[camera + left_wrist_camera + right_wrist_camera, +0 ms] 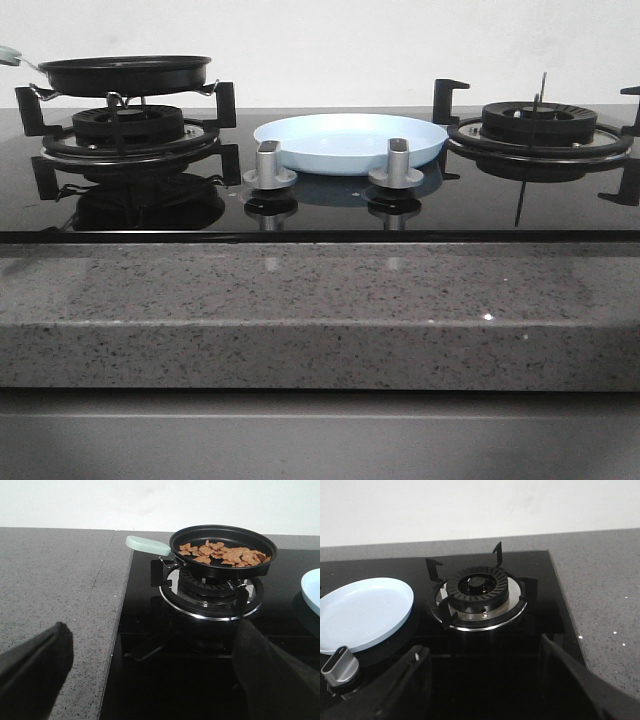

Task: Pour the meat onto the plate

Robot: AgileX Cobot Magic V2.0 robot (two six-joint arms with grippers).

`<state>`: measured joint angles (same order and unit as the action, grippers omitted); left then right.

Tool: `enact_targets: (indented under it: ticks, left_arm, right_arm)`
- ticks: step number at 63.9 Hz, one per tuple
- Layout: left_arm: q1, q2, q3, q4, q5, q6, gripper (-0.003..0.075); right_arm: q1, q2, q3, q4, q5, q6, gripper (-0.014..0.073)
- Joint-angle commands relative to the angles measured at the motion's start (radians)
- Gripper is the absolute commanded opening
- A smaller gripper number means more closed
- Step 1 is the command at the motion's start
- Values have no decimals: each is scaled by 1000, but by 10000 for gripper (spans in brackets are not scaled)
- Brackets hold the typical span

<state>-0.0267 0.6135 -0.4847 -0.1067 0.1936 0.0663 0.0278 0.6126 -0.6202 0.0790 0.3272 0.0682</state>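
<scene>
On the left burner sits a black pan holding the meat, its pale handle pointing left. The empty blue plate lies in the middle of the stove, just behind two knobs, with the bare right burner beside it. The left gripper is spread wide and the right gripper is partly open, both holding nothing.

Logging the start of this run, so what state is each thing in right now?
Meat: heaped in the pan.
Pan: upright on the left burner.
Plate: bare, flat on the stove.
Right burner: unlit, nothing on it.
Left gripper: open, holding nothing.
Right gripper: partly open, holding nothing.
</scene>
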Motion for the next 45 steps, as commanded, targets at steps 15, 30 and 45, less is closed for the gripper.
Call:
enact_targets:
  ticks: [15,30,45]
  left_arm:
    - [1,7,-39,-1,-85,0,636]
    - [1,7,-39,-1,-85,0,636]
    - [1,7,-39,-1,-85,0,636]
  right_arm:
    - [68,473,-440,2,164,-34,484]
    - [174,804,-800,4,420,-34,484]
    - [185,1145,-1189,70,731,-125,484]
